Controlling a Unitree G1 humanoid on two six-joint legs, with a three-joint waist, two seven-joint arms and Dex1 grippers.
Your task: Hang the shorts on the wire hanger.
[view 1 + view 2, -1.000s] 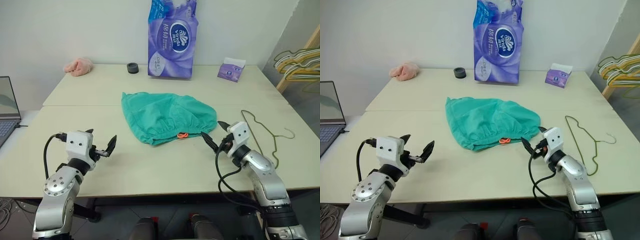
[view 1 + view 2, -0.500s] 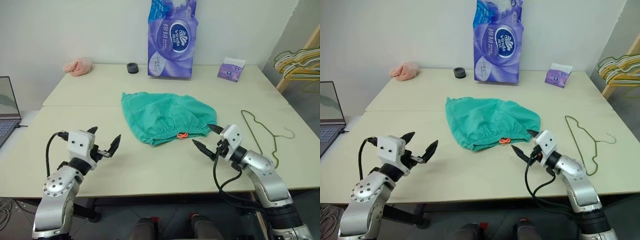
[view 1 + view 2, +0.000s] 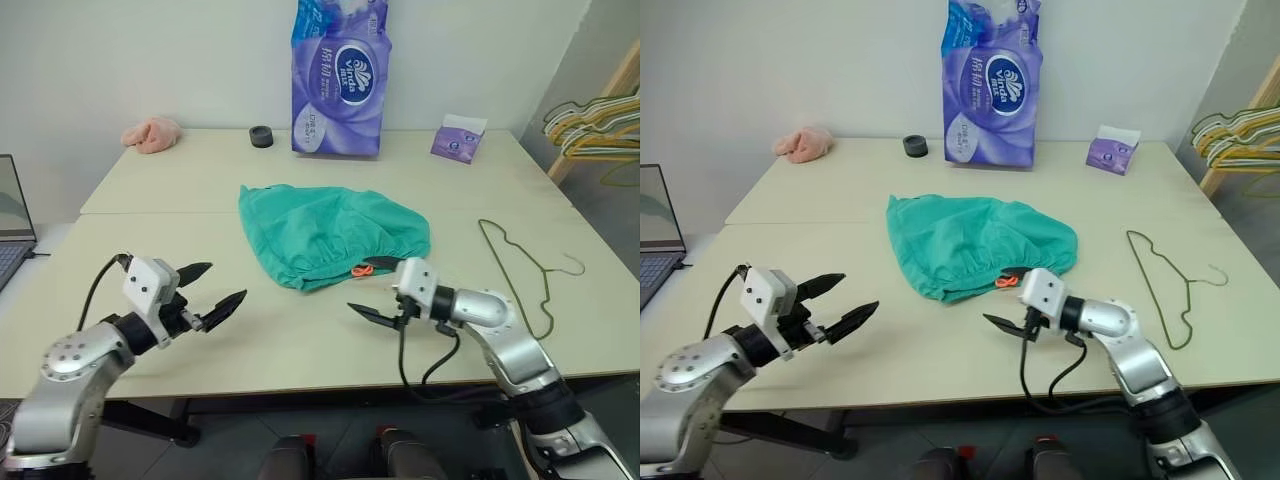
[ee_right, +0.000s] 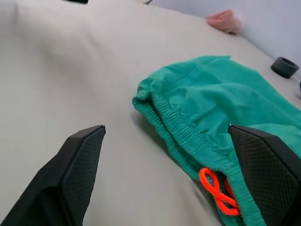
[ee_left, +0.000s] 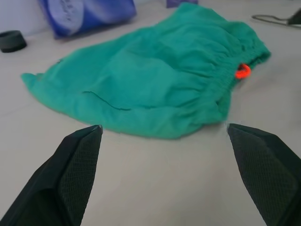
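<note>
The shorts [image 3: 330, 232] lie crumpled flat in the middle of the table [image 3: 300, 340], gathered waistband and orange tab [image 3: 362, 269] toward the near edge, and the hanger [image 3: 520, 270] lies flat at their 3 o'clock, well apart, hook pointing away from them. The right gripper [image 3: 372, 288] hovers just off the waistband at about 5 o'clock, fingers spread wide and holding nothing. The left gripper [image 3: 212, 285] hangs near the table's front at the shorts' 8 o'clock, also spread and empty.
</note>
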